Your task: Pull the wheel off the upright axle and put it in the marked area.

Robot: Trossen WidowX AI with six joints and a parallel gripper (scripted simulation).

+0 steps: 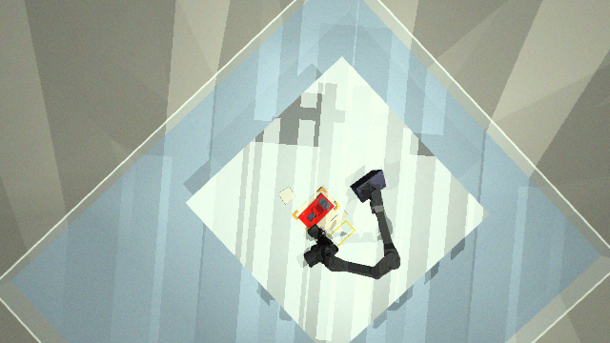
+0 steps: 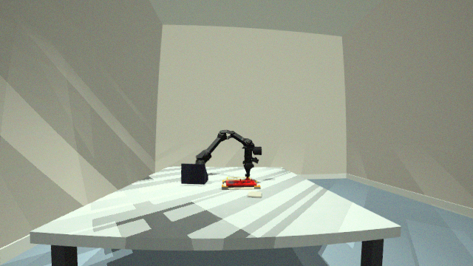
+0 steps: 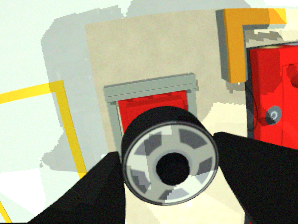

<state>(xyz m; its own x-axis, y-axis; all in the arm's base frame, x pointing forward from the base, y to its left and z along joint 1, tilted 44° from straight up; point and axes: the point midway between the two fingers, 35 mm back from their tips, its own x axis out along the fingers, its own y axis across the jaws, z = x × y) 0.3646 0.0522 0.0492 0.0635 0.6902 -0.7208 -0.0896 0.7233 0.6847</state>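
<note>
The wheel (image 3: 171, 149), a black tyre with a grey spoked face, is between the two black fingers of my gripper (image 1: 316, 232) (image 2: 247, 177) (image 3: 168, 152), which is shut on it. The wheel is face up over a red block (image 3: 152, 100) in a grey frame (image 3: 150, 86). Its hub centre looks dark and no axle tip stands out above the face. Whether the axle is still inside the hub is hidden. The marked area is a yellow outline (image 1: 351, 225) (image 3: 71, 131) on the table, to the left of the wheel in the wrist view.
A red box (image 1: 316, 210) (image 2: 240, 183) (image 3: 270, 135) is close beside the gripper, on a beige board (image 3: 150, 45) with orange corner brackets (image 1: 322, 190) (image 3: 232, 45). A pale square tile (image 1: 286, 195) (image 2: 254, 194) lies beyond the red box.
</note>
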